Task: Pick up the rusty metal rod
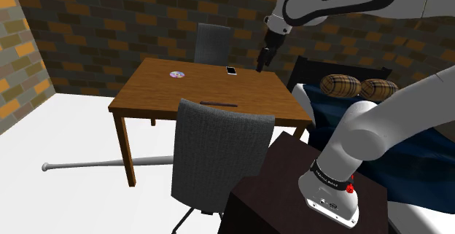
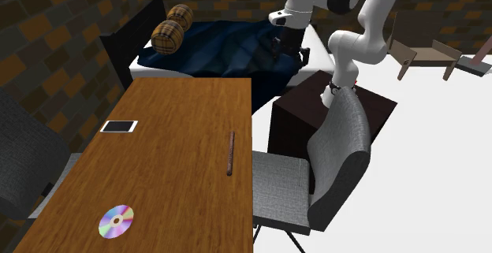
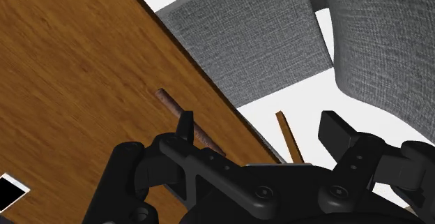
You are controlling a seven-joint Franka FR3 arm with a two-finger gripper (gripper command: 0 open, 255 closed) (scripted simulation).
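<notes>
The rusty brown rod (image 1: 219, 104) lies flat on the wooden table (image 1: 168, 90), close to the long edge where the grey chair stands. In the second exterior view the rod (image 2: 230, 152) lies along that edge. My gripper (image 1: 260, 65) hangs in the air over the table's end nearest the bed, well apart from the rod. From the second exterior view the gripper (image 2: 277, 52) shows dark against the bedding. In the wrist view the gripper (image 3: 259, 128) is open with nothing between its fingers, and one finger (image 3: 185, 126) covers part of the rod (image 3: 171, 104).
On the table lie a disc (image 2: 116, 221) and a white phone (image 2: 119, 125). A grey chair (image 2: 339, 153) is tucked against the rod's side, and another chair (image 1: 213, 43) stands opposite. A bed with striped cushions (image 1: 341, 85) adjoins the table's end. A bat (image 1: 109, 163) lies on the floor.
</notes>
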